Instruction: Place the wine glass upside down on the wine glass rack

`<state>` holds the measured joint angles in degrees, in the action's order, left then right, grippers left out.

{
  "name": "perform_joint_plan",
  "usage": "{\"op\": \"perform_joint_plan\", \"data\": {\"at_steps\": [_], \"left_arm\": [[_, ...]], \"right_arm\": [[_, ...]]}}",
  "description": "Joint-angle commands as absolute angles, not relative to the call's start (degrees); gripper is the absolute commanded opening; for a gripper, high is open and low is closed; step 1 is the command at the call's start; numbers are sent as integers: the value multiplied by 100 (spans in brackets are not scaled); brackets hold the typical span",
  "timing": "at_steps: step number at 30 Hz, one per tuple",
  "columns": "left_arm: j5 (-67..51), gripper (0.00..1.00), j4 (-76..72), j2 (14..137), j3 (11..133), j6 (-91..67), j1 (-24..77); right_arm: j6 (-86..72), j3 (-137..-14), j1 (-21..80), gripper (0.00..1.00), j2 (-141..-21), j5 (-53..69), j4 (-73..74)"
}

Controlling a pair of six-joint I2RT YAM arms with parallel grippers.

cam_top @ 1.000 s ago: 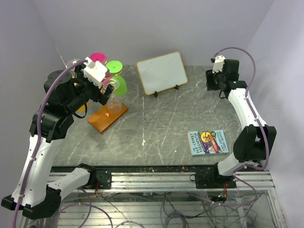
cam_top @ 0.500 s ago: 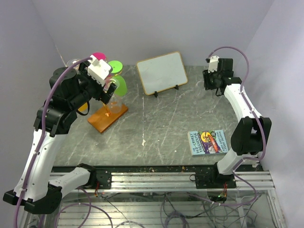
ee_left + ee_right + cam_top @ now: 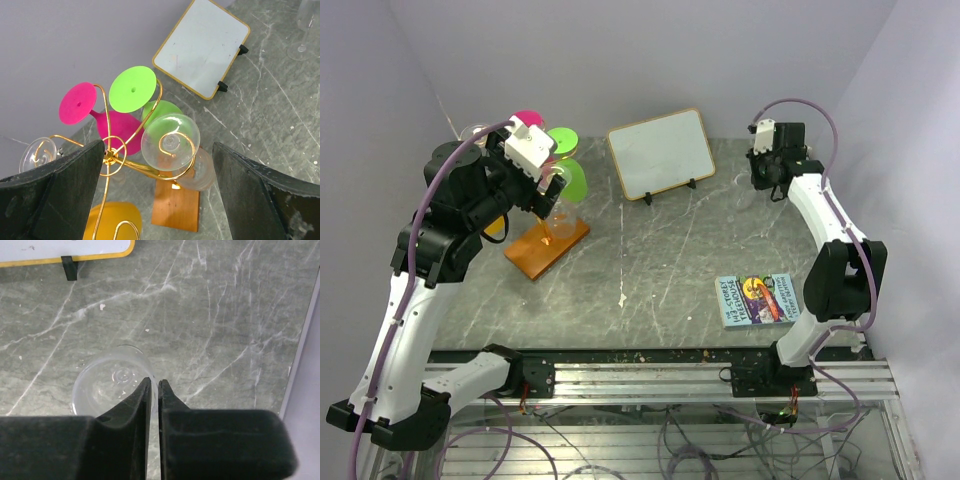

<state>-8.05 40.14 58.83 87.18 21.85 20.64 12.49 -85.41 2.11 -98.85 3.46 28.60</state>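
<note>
Standing upright on the far right of the gray marbled surface (image 3: 650,260), the clear wine glass (image 3: 112,385) is seen from straight above by the right wrist camera, its round foot showing through the bowl. The right claw (image 3: 154,384) is narrowed to a slit, and the glass's rim runs into that slit, pinched between the two black fingers. The overhead camera shows that arm reaching to the far right corner but barely registers the glass. The left wrist camera catches it small at its upper right edge, well apart from the rack (image 3: 107,157).

The rack's gold wire spirals rise from a brown wooden base at the far left. Hanging bowl-down in them are a pink glass (image 3: 80,102), a green glass (image 3: 132,89) and a clear glass (image 3: 155,145). Another clear foot (image 3: 37,152) sits in a spiral at the left, and an orange shape (image 3: 112,225) shows lower down. The left claw (image 3: 157,145) hovers above them, fingers wide apart, holding nothing. A whiteboard (image 3: 662,152) stands at the back between rack and wine glass. A book (image 3: 758,299) lies near the right front.
</note>
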Motion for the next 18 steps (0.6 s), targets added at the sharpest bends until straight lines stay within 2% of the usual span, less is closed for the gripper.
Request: {"op": "perform_joint_plan", "data": {"at_steps": [1, 9, 18], "left_arm": [[-853, 99, 3778, 5837, 8720, 2204, 2013], [-781, 100, 3734, 5851, 8851, 2003, 2013], [-1271, 95, 3473, 5985, 9031, 1077, 2013]], "right_arm": [[1339, -8779, 221, 0, -9822, 278, 3039], [1432, -8721, 211, 0, -8959, 279, 3118], [1327, -8491, 228, 0, -7520, 2123, 2953]]}}
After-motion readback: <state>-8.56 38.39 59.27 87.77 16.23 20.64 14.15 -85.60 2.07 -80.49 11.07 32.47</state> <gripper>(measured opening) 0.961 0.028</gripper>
